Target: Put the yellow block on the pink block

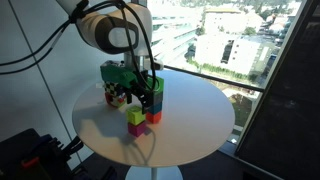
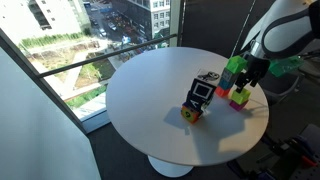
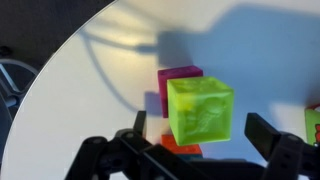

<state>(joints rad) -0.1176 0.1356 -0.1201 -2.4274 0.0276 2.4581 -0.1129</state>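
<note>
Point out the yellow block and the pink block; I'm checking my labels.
yellow block (image 3: 200,110), wrist view, middle of its camera-facing face.
pink block (image 3: 178,77), wrist view, the part showing past the yellow block.

Round white table (image 1: 195,125) w/ a pedestal base is sitting right by big windows (image 2: 60,45). Daylight's pouring in, throwing soft shadows across the top. City bldgs (image 1: 235,45) + streets are showing way down below outside.
</note>
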